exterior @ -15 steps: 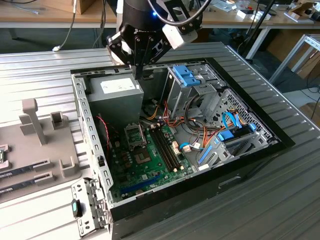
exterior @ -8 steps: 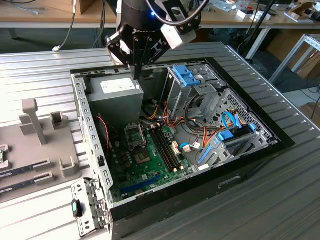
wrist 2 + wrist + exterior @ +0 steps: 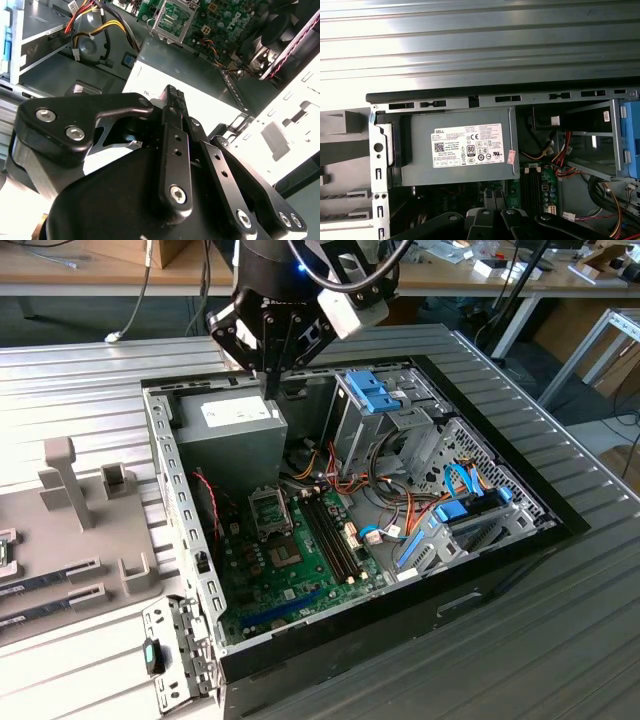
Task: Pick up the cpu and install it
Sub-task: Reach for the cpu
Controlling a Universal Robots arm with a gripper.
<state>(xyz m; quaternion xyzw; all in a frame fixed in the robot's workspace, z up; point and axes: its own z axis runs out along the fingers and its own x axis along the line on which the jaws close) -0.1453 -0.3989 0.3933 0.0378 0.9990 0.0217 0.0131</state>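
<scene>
My gripper (image 3: 270, 388) hangs over the grey power-supply box (image 3: 225, 445) at the back of the open computer case (image 3: 163, 490). In the second wrist view the gripper (image 3: 172, 95) has its black fingers pressed together, with nothing visible between them. In the first wrist view the gripper (image 3: 492, 197) sits just past the box's white label (image 3: 467, 145). The hinged metal socket frame (image 3: 270, 510) lies on the green motherboard, toward the front from the gripper; the socket frame (image 3: 172, 20) also appears in the second wrist view. The cpu is out of view.
Inside the case are memory slots (image 3: 330, 530), bundles of coloured cables (image 3: 400, 510) and blue-latched drive cages (image 3: 370, 395). A grey fixture tray (image 3: 70, 540) on the exterior view's left holds long memory sticks (image 3: 45, 575). Ribbed metal table (image 3: 560, 620) surrounds the case.
</scene>
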